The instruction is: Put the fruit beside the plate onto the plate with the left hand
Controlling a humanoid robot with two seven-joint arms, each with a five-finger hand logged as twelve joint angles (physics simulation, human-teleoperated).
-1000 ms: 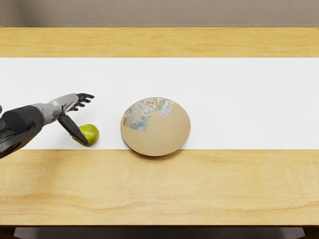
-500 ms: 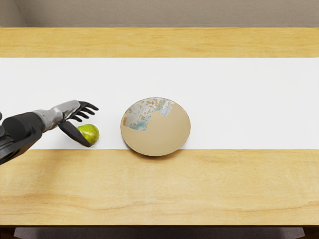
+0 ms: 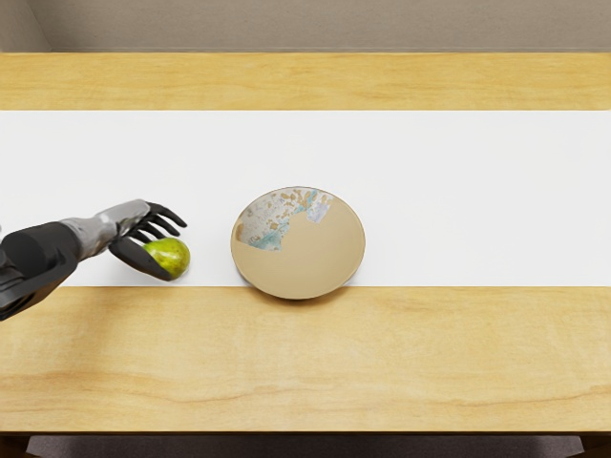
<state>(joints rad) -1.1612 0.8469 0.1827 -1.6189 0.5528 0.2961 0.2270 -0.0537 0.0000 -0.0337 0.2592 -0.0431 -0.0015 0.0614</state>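
Note:
A yellow-green pear (image 3: 172,256) lies on the white runner, a short way left of the round tan plate (image 3: 329,272), which has worn blue and white patches at its upper left. My left hand (image 3: 158,242) comes in from the left edge and brackets the pear. Its dark fingers (image 3: 164,222) are spread just above and behind the fruit, and the thumb (image 3: 143,262) lies along the fruit's near left side. The fingers are not closed around it, and the pear rests on the table. The right arm is out of view.
The white runner (image 3: 458,191) crosses the wooden table (image 3: 305,363) from left to right. The plate's near edge reaches the runner's front border. A wall runs along the far side of the table.
My left hand has dropped and drawn in toward the pear, with the fingers lowering over its top and the thumb coming against its near side. Pear and plate have not moved.

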